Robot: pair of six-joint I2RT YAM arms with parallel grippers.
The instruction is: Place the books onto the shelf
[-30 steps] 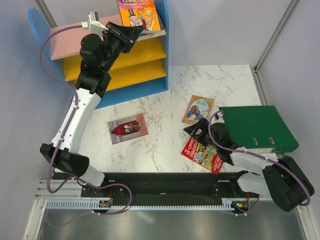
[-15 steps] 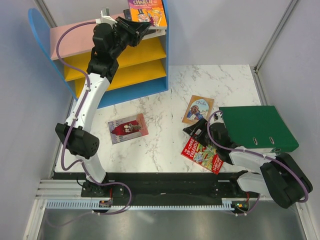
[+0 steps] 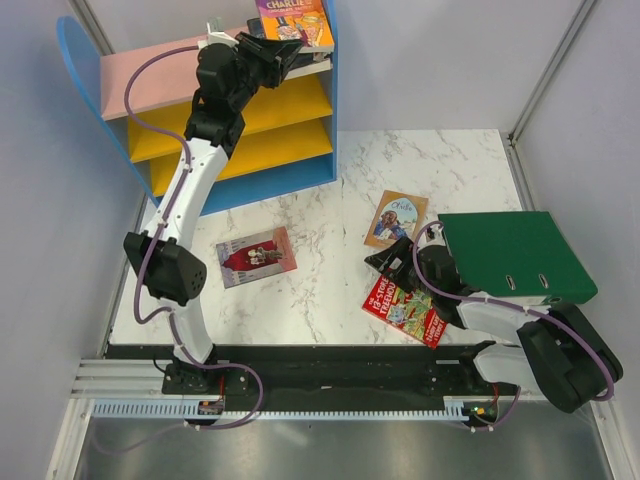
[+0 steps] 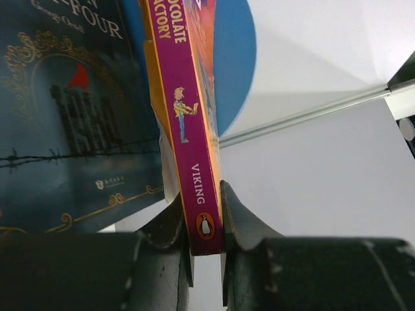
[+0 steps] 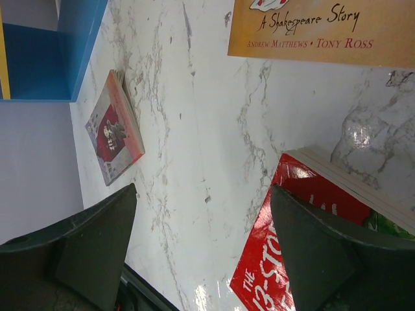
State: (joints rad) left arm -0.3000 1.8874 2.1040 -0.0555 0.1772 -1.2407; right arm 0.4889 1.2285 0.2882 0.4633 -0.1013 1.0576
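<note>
**Charlie book (image 3: 297, 20) taken deeper onto the shelf (image 3: 150, 80)**

Clamped by its spine in the left tool (image 4: 204, 194), it is now held further back at the shelf's top, beside the blue book (image 4: 71, 116); release seems due. The right tool (image 5: 204, 220) is held wide open, empty.

Shelf (image 3: 270, 185) at far left of table (image 3: 450, 170); Charlie book (image 3: 298, 20) upright at right end of its top board, in my left gripper (image 4: 206, 201); Nineteen Eighty-Four book (image 4: 71, 116) just beside it. On table: fifth book (image 3: 256, 257) left of centre; Shakespeare Story book (image 3: 396, 219) right of centre; binder (image 3: 515, 257) just right of it; Treehouse book (image 3: 405, 308) nearer, its far-left corner under my right gripper (image 3: 385, 265).
</note>
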